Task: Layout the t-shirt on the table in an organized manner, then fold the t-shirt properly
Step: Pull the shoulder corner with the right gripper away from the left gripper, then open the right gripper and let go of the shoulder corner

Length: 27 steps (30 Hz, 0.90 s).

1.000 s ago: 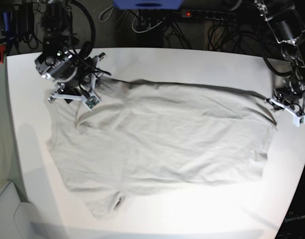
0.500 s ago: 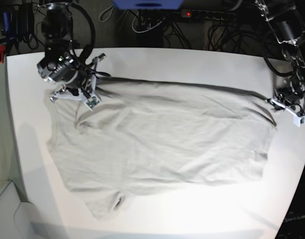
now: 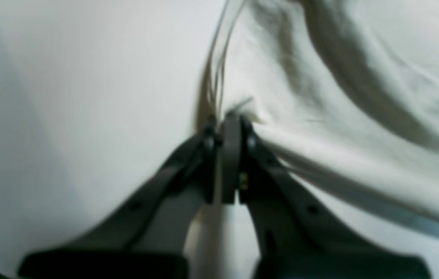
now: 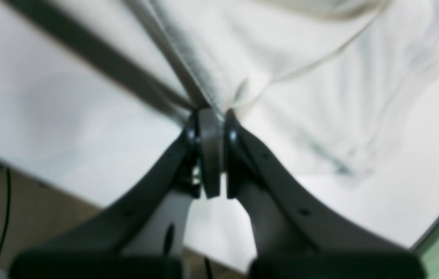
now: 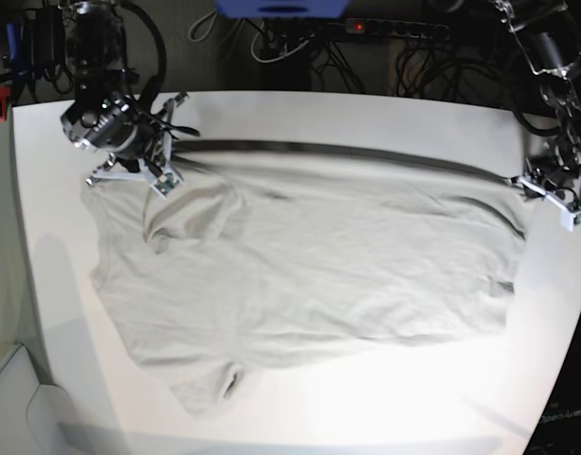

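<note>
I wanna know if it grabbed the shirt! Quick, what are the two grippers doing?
Left gripper: jaws shut on the t-shirt edge.
Right gripper: jaws shut on the t-shirt too.

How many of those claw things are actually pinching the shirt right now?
2. The right gripper pinches the t-shirt at its far edge near one end; the left gripper pinches the far edge at the opposite end.
</note>
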Tool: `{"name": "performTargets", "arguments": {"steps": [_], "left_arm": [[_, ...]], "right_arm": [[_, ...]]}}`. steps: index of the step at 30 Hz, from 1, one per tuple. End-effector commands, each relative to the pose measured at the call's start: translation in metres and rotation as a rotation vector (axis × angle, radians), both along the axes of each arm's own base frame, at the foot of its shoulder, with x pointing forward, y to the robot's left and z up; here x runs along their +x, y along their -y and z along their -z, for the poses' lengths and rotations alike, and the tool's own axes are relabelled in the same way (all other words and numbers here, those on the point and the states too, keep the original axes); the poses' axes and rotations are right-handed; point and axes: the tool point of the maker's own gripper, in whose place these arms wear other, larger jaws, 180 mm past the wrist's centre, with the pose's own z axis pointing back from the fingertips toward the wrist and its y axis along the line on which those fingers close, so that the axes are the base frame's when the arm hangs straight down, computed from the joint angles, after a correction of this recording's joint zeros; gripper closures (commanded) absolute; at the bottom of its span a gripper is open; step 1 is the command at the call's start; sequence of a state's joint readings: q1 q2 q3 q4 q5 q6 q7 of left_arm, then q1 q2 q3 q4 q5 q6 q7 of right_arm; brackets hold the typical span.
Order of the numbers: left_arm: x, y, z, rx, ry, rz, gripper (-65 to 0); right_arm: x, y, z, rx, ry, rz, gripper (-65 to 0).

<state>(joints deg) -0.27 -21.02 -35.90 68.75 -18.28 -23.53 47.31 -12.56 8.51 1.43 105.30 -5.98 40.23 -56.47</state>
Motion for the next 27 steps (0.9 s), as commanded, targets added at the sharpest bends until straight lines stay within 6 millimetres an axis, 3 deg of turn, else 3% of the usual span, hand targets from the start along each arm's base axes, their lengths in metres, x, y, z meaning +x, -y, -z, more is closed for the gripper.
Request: {"name": "performTargets", "arguments": {"steps": [1, 6, 14, 22, 27], "left_arm": [[0.01, -0.013, -0.017, 0.039, 0.046, -0.002, -0.3], [-0.004, -0.01, -0.015, 0.052, -0.003, 0.02, -0.3], [-0.026, 0.0, -0.023, 0.091, -0.085, 0.072, -0.3], [-0.069, 0.015, -0.024, 0.135, -0.204, 0.132, -0.3], [-0.077, 0.014, -0.024, 0.149, -0.222, 0.142, -0.3]], "right_arm": [[0.006, 0.006, -0.009, -0.021, 0.033, 0.001, 0.0], [-0.008, 0.007, -0.002, -0.025, -0.001, -0.002, 0.0], [-0.027, 0.006, -0.01, -0.036, 0.003, -0.02, 0.0], [-0.053, 0.007, 0.003, -0.037, -0.063, -0.022, 0.0], [-0.064, 0.005, 0.007, -0.032, -0.087, -0.021, 0.0]]}}
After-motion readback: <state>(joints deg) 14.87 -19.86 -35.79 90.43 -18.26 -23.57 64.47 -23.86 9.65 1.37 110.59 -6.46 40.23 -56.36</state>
